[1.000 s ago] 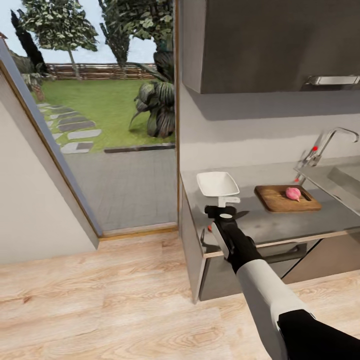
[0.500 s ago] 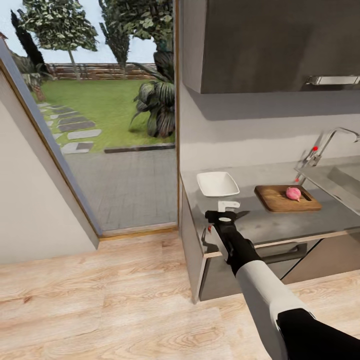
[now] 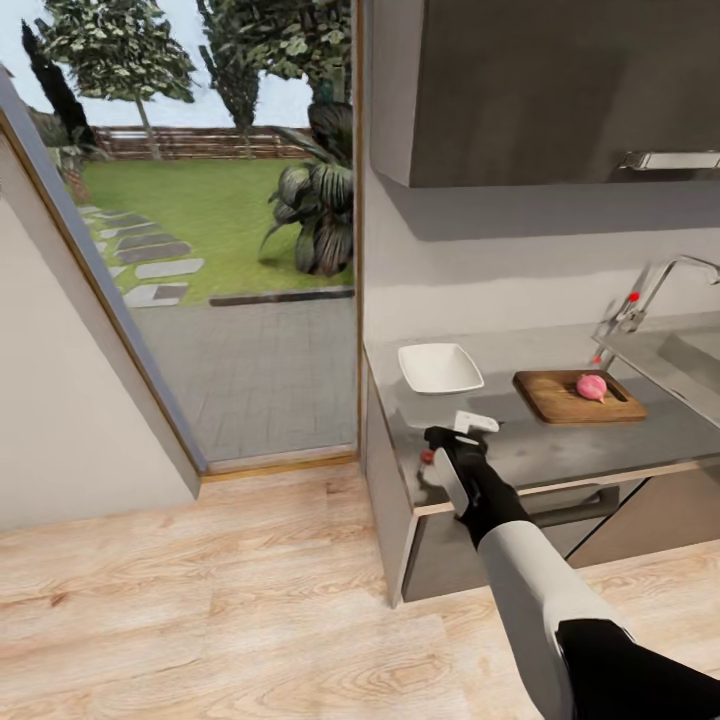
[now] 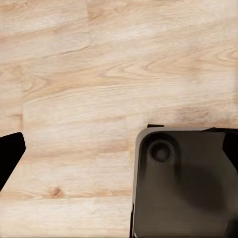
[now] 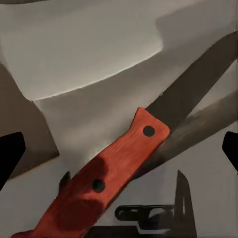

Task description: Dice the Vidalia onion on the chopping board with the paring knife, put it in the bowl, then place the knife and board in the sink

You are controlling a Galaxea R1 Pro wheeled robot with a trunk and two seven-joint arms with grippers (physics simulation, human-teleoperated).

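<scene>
Paring knife (image 5: 124, 163) blade tip cut off; right claw (image 5: 119, 148) fingers apart.

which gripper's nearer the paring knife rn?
Right. The right gripper hangs directly over the paring knife on the countertop; the left wrist view faces wooden floor, away from it.

Glossy grey metallic countertop (image 3: 560, 450); brown wooden chopping board (image 3: 560, 400)

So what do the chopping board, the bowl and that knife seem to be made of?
Chopping board: looks like brown wood, matte. Bowl: smooth white, perhaps ceramic or plastic. Paring knife: reddish handle with two dark rivets, maybe painted wood or plastic; dark blade, likely metal.
</scene>
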